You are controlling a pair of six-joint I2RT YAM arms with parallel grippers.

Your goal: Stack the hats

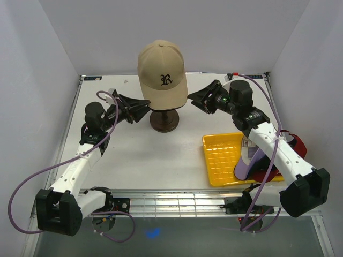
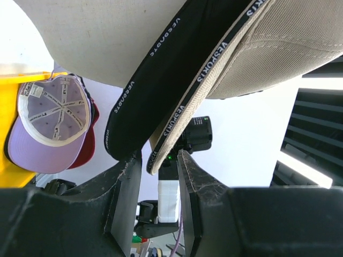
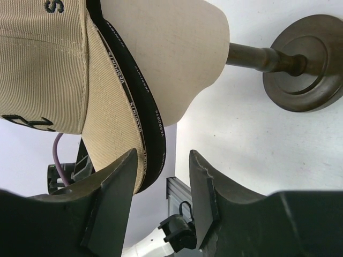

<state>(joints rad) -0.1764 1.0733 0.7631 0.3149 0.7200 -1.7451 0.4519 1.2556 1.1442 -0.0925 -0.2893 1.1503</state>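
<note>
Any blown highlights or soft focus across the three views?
Top external: evenly lit, sharp on the tan cap. Left wrist: upper-left corner blown white, lavender cap crisp. Right wrist: sheen on the stand base, end effector dark with little detail.

— Where's the tan cap?
— Upright, black R in front, mid-table near the far edge, pulled over a black cap.
— The others?
— Lavender cap upside down on a red cap, right near corner.
</note>
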